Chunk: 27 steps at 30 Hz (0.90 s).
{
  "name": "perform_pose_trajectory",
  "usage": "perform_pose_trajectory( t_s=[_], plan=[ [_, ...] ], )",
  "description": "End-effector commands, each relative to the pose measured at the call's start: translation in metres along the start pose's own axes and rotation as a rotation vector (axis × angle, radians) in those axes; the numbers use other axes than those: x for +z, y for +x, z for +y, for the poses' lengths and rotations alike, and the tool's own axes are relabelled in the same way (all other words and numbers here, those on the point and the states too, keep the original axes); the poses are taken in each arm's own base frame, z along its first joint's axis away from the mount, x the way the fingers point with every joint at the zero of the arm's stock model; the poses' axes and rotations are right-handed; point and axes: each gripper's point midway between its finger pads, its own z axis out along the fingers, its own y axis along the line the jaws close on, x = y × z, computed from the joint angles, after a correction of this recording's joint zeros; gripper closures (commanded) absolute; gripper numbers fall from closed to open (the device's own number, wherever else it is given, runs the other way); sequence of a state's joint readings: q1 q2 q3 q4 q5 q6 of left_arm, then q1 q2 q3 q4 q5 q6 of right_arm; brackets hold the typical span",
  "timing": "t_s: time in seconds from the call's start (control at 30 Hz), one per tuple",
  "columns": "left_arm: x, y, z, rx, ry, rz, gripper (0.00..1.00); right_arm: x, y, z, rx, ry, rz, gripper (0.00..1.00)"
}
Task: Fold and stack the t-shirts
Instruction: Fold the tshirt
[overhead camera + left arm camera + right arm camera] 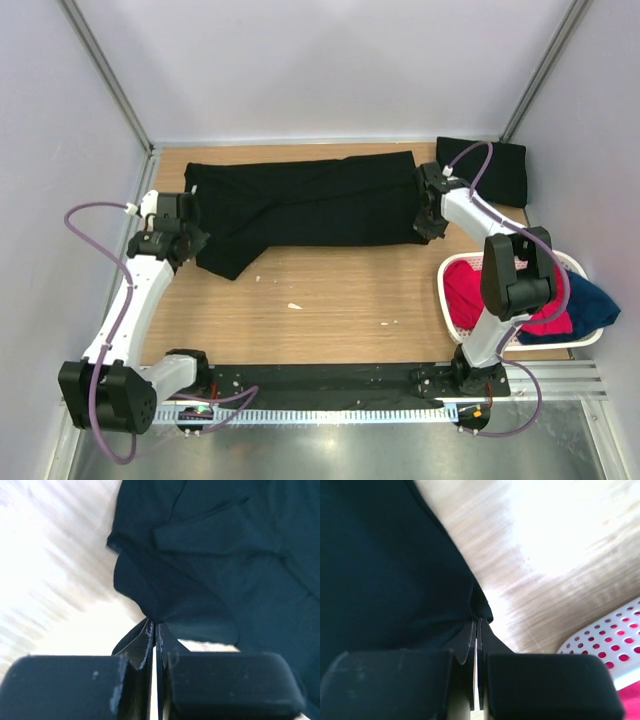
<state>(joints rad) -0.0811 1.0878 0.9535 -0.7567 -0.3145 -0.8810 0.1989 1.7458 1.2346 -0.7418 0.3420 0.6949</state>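
A black t-shirt [305,205] lies stretched across the far half of the wooden table, partly folded lengthwise. My left gripper [190,240] is shut on its left edge; in the left wrist view the jaws [155,627] pinch a pucker of the black cloth [225,555]. My right gripper [428,228] is shut on the shirt's right edge; in the right wrist view the fingertips [477,622] pinch the cloth's corner [385,565]. A second folded black t-shirt [490,168] lies at the far right corner.
A white oval basket [455,300] with red and blue clothes stands at the right, also in the right wrist view [610,645]. Small white crumbs [294,306] lie on the table's middle. Walls enclose the table on three sides.
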Motion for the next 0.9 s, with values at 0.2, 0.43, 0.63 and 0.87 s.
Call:
perform_pose_trajectory(
  t_s=[0.2, 0.43, 0.63, 0.87],
  plan=[
    [0.014, -0.071, -0.045, 0.17, -0.014, -0.163, 1.0, -0.02, -0.07, 0.029, -0.009, -0.025, -0.142, 0.99],
    [0.028, -0.112, -0.077, 0.233, -0.027, -0.25, 1.0, -0.004, -0.102, 0.055, -0.039, -0.027, -0.18, 0.99],
    [0.054, -0.108, -0.096, 0.28, -0.008, -0.205, 1.0, 0.006, -0.126, 0.069, -0.082, -0.01, -0.214, 0.99],
    [0.075, -0.106, -0.106, 0.325, -0.008, -0.179, 1.0, 0.02, -0.143, 0.08, -0.118, 0.006, -0.241, 0.99]
  ],
)
